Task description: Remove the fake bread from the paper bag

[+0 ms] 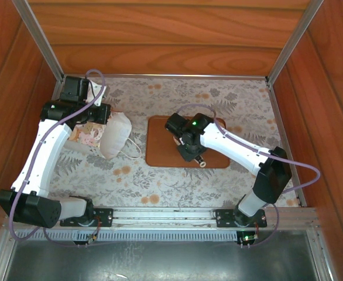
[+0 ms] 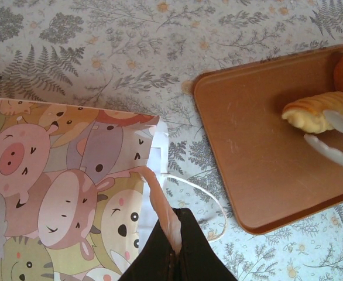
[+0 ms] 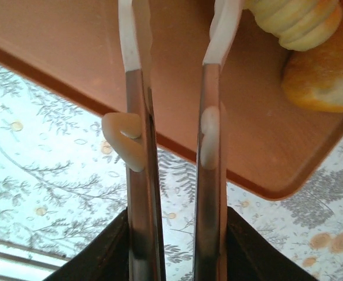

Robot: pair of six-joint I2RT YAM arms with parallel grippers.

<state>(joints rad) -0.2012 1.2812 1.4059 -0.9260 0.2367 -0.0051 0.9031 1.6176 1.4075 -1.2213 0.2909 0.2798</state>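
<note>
Left gripper (image 2: pixel 175 237) pinches cartoon-printed paper bag (image 2: pixel 72 175) rim. Right gripper (image 3: pixel 180 29) parted, empty, beside 1 ridged roll (image 3: pixel 297 20) on smooth brown tray (image 3: pixel 60 47).

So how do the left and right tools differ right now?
The left tool is shut, pinching the top edge of the paper bag; the right tool is open and holding nothing. The left tool is at the bag, off the tray; the right tool hangs over the tray beside two pieces of fake bread.
</note>
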